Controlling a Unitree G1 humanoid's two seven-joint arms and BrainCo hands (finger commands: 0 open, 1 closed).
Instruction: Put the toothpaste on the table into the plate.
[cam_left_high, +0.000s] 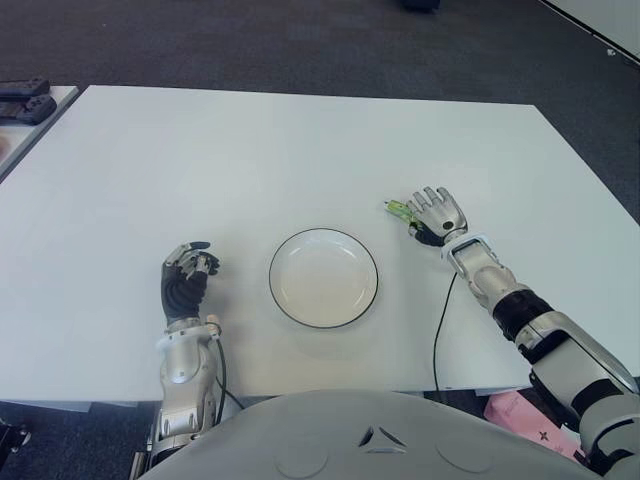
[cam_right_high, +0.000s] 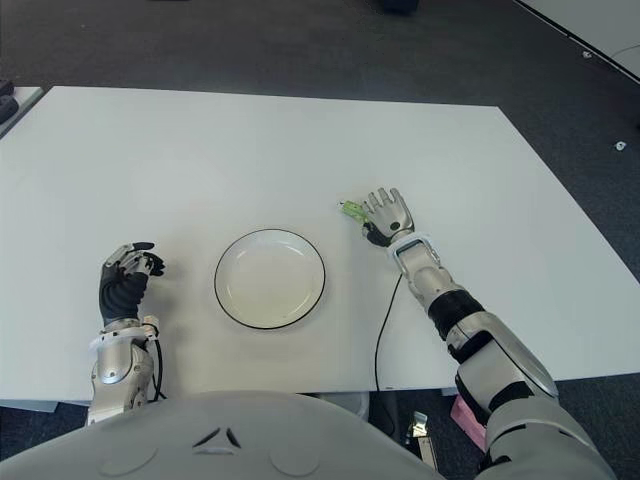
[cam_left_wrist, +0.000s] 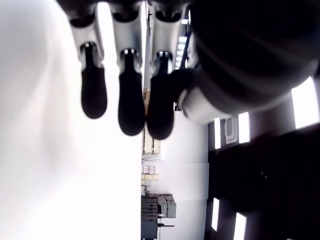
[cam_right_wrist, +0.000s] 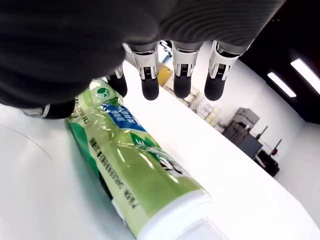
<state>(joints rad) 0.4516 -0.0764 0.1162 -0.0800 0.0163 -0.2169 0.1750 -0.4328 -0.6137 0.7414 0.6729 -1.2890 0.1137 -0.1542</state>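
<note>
The green toothpaste tube lies flat on the white table, just right of the plate. My right hand hovers palm-down over it, fingers extended above the tube and not wrapped around it. Only the tube's green end pokes out from under the hand toward the plate. The white plate with a thin dark rim sits empty near the table's front middle. My left hand shows to the left of the plate, fingers loosely bent and holding nothing.
A black cable runs from the right wrist to the table's front edge. Dark devices lie on a separate surface at the far left. A pink item sits below the table's front right edge.
</note>
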